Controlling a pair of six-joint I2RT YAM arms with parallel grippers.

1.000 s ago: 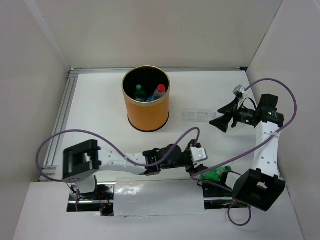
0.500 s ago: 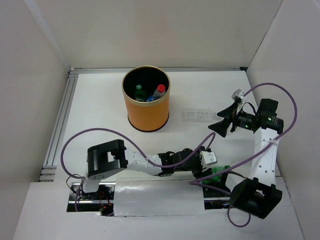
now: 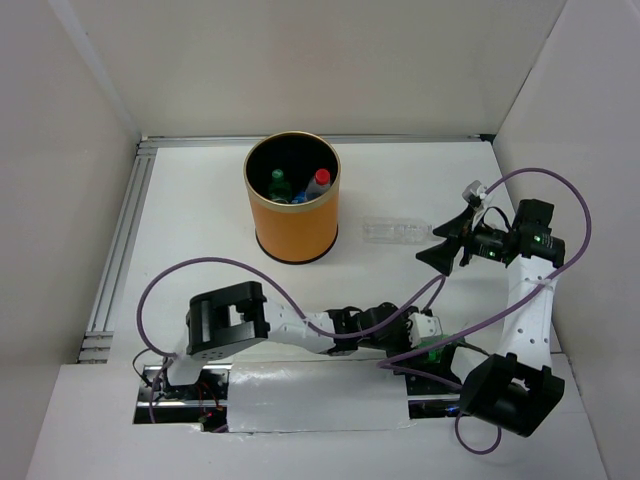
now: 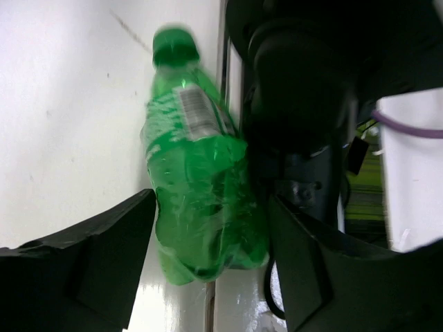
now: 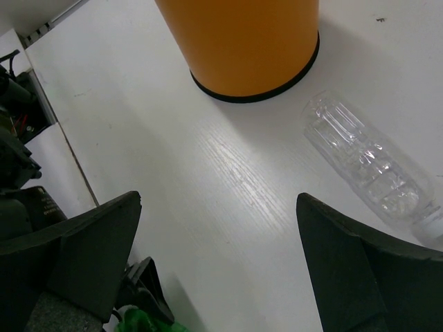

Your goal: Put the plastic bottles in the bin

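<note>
A green plastic bottle (image 4: 201, 180) lies at the table's near edge, against the right arm's black mount (image 4: 304, 104). My left gripper (image 4: 211, 200) is open around its lower half, one finger close on each side. From above, the left gripper (image 3: 425, 335) covers most of the green bottle (image 3: 437, 350). A clear bottle (image 3: 398, 232) lies on its side right of the orange bin (image 3: 293, 225). Inside the bin are a green bottle (image 3: 279, 181) and a red-capped one (image 3: 318, 182). My right gripper (image 3: 443, 240) hovers open and empty just right of the clear bottle (image 5: 370, 166), facing the bin (image 5: 242, 41).
An aluminium rail (image 3: 120, 240) runs along the table's left edge. White walls close the table in on three sides. Purple cables (image 3: 200, 270) loop over the near part of the table. The right arm's base (image 3: 510, 385) sits at the near right.
My left arm has swung right along the near edge and its gripper now stands around the green bottle, jaws narrowing slightly. The right gripper has barely moved.
</note>
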